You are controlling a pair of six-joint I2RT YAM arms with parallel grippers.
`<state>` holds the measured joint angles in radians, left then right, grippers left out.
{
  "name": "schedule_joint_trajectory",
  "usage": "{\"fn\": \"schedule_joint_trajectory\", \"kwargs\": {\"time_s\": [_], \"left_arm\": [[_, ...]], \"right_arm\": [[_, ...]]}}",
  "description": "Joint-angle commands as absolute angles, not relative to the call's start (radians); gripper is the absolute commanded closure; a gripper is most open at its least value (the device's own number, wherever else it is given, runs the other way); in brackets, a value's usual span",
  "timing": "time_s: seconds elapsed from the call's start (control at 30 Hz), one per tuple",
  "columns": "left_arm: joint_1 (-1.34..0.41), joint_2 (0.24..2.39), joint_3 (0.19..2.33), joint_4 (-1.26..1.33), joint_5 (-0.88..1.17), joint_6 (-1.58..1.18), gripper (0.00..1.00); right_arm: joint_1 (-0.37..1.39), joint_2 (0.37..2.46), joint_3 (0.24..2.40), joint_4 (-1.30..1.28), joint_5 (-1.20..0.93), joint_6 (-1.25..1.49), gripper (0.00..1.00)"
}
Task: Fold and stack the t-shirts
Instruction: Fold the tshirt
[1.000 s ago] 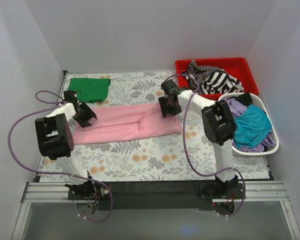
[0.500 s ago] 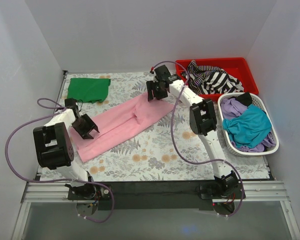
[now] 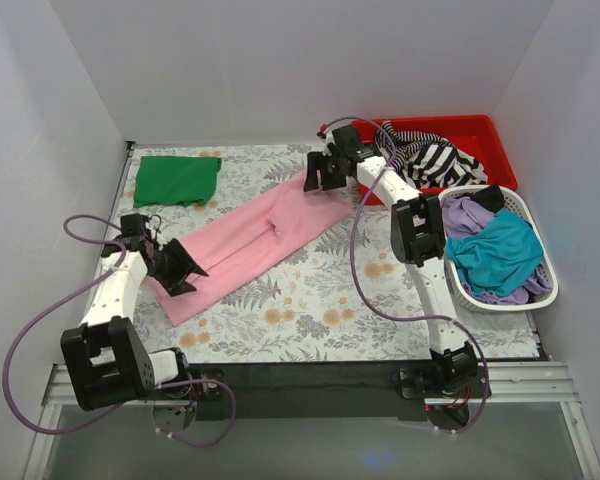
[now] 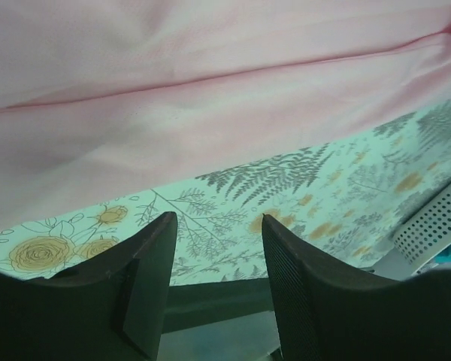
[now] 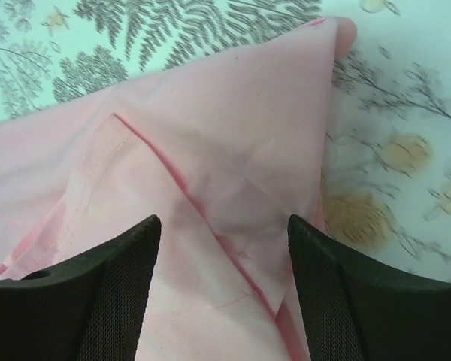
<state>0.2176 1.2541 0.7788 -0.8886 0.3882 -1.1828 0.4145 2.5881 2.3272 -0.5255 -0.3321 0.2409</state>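
Pink t-shirt (image 3: 260,235) lies on the floral table cover (image 3: 310,310), folded into a long narrow strip; its long axis runs diagonally, near-left to far-right; flat, one small pucker mid-length.

My left claw (image 3: 180,270) is raised at the near-left end; fingers parted, nothing between them; in the wrist view the strip's long edge lies just ahead of the tips, bare cover under them; released, and apart from the cloth as far as I can tell.

My right claw (image 3: 323,175) is over the far-right end; fingers spread wide, the layered corner flat beneath them; no cloth pinched; released.

Green t-shirt (image 3: 177,178) is folded in the far-left corner, well apart from the strip; likely the base of the stack. Striped t-shirt (image 3: 435,160) is in the red bin (image 3: 480,125); teal t-shirt (image 3: 505,250) and purple t-shirt (image 3: 470,212) are in the white basket (image 3: 500,303), right side.

Judgement: lengthwise fold looks done, cross fold not yet. Each claw has one end; the far-right end sits directly below my right claw, so that arm is nearer; carrying it along the axis toward near-left would halve the strip. Risk: corner layers separating if only the top one is caught.
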Motion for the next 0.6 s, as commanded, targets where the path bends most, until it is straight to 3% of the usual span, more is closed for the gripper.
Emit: {"fn": "schedule_joint_trajectory", "kwargs": {"time_s": [0.0,0.23,0.57], "left_arm": [[0.216,1.21,0.891,-0.81,0.374,-1.193,0.52],[0.216,1.452,1.191,-0.62,0.439,-1.213,0.51],[0.158,2.012,1.494,-0.5,0.776,-1.104,0.51]], "right_arm": [[0.408,2.401,2.249,-0.431,-0.238,0.172,0.25],[0.408,2.139,2.111,-0.413,-0.078,0.057,0.23],[0.411,1.827,1.504,-0.318,-0.166,0.186,0.27]]}}
